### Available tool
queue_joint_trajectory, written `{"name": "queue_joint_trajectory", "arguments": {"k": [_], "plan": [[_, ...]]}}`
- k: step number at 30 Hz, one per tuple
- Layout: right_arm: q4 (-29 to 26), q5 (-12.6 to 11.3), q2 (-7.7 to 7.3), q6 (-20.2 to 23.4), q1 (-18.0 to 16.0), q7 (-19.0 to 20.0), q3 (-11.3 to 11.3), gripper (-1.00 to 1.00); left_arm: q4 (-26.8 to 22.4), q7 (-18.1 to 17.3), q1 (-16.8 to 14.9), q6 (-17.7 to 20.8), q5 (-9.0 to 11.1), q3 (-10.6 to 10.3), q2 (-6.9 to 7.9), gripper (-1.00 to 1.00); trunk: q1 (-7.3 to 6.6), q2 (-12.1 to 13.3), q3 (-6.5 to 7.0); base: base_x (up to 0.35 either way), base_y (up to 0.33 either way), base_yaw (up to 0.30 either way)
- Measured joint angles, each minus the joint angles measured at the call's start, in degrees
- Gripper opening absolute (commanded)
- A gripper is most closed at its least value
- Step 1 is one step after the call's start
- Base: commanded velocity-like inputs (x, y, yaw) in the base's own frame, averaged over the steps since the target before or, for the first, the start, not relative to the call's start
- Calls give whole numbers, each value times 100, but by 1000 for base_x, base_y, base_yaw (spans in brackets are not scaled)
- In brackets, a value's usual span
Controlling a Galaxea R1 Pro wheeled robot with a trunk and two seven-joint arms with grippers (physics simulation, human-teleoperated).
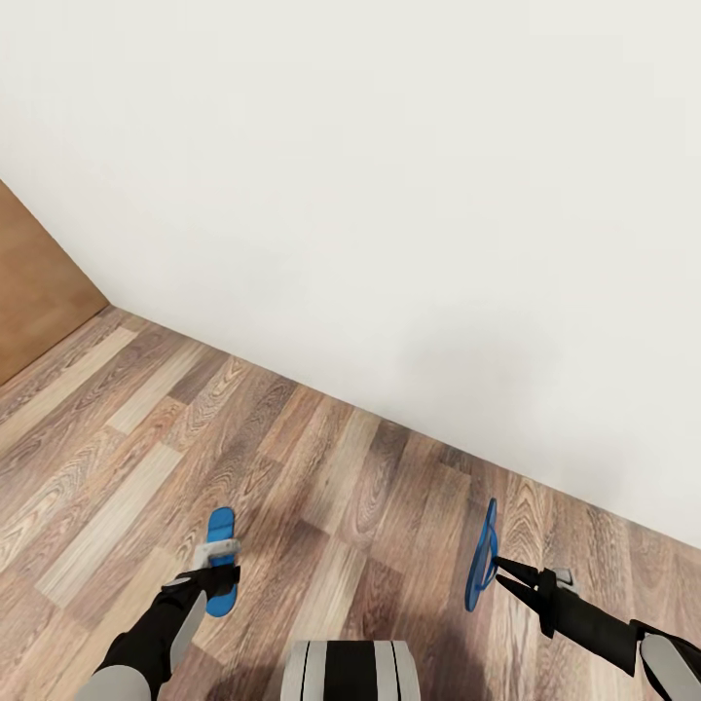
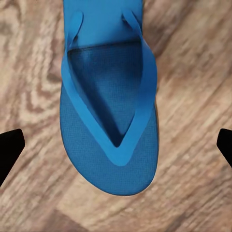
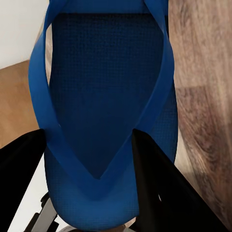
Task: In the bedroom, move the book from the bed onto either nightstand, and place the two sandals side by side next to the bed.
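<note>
One bright-blue sandal (image 1: 222, 529) lies flat on the wood-plank floor. My left gripper (image 1: 209, 581) hovers right above it. In the left wrist view the sandal (image 2: 108, 111) lies strap-up between my left gripper's (image 2: 116, 147) wide-open black fingertips (image 2: 9, 150), untouched. The other sandal (image 1: 481, 550) hangs on edge above the floor, with my right gripper (image 1: 501, 570) shut on it. The right wrist view shows this sandal (image 3: 104, 87) pinched between the fingers (image 3: 162, 179) of my right gripper (image 3: 92, 166). The book, the bed and the nightstand are out of view.
A white wall (image 1: 409, 214) runs diagonally close ahead, meeting the floor (image 1: 321, 506) along a slanted line. A brown wooden panel (image 1: 34, 282) stands at the left edge. My trunk (image 1: 350, 672) shows at the bottom centre.
</note>
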Motion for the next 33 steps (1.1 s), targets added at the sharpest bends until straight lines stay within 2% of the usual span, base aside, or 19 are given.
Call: {"name": "queue_joint_trajectory", "arguments": {"k": [25, 33], "plan": [[3, -1, 0, -1, 0, 0, 0, -100, 6, 1, 1, -8, -1, 0, -7, 100, 0, 0, 0, 86, 12, 0], [3, 10, 0, -6, 0, 0, 1, -100, 6, 1, 1, 0, 0, 24, -7, 100, 21, -11, -177, 2, 1, 0]]}}
